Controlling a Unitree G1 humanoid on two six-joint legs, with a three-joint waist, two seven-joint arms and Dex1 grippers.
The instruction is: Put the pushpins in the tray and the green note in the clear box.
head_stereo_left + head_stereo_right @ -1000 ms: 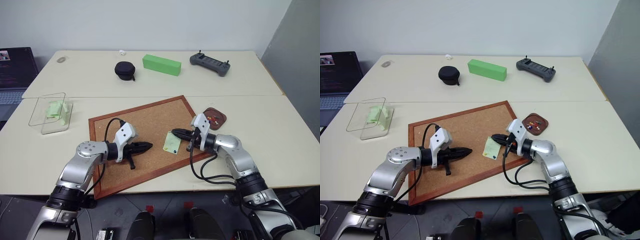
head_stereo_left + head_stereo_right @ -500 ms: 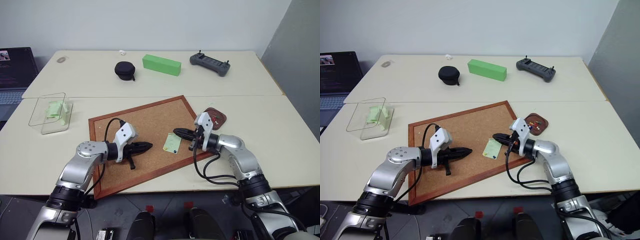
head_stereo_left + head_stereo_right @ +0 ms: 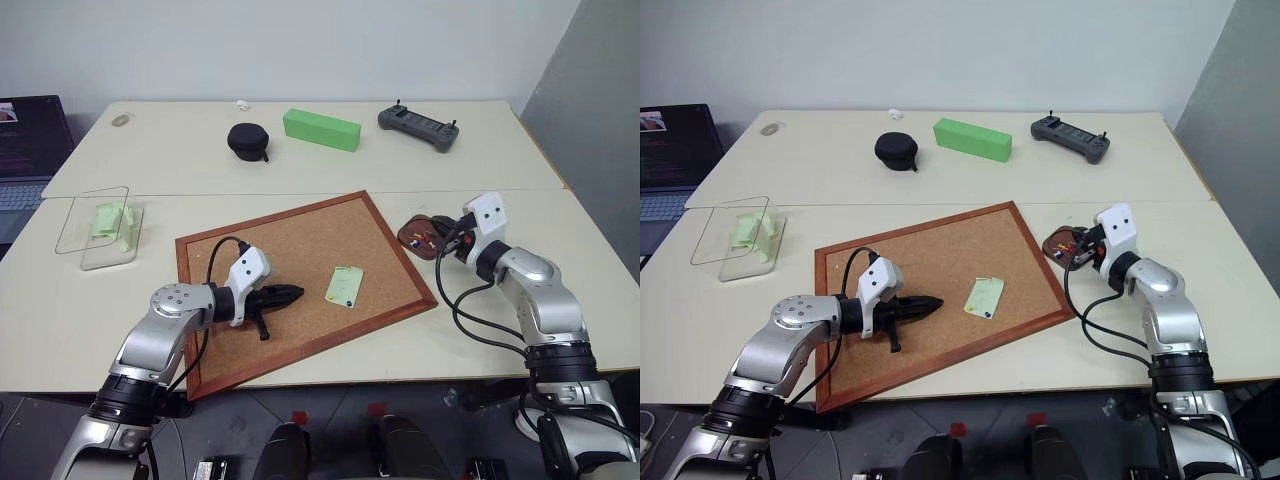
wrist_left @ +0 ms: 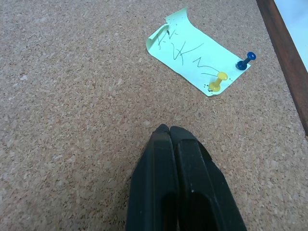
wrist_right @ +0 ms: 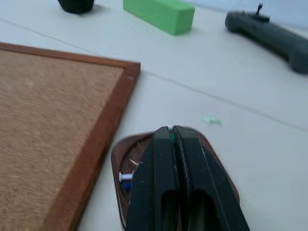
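Observation:
The green note point(image 3: 344, 285) lies on the cork board point(image 3: 260, 250), held by a yellow pushpin point(image 4: 217, 82) and a blue pushpin point(image 4: 246, 59). My left gripper point(image 3: 297, 293) is shut and empty, hovering low over the board, a short way left of the note. The small reddish-brown tray point(image 3: 408, 228) sits just off the board's right corner with several pushpins point(image 3: 427, 238) inside. Over the tray my right gripper point(image 5: 172, 131) is shut on a tiny green pushpin. The clear box point(image 3: 70, 222) stands at the far left with pale green slips point(image 3: 106, 217) in it.
At the back of the table are a bright green block point(image 3: 321, 128), a black round case point(image 3: 247, 138) and a grey controller point(image 3: 418, 126). A laptop point(image 3: 22, 150) sits beyond the table's left edge.
My right gripper has swung right, from the note on the board to over the tray. The left gripper has stayed put.

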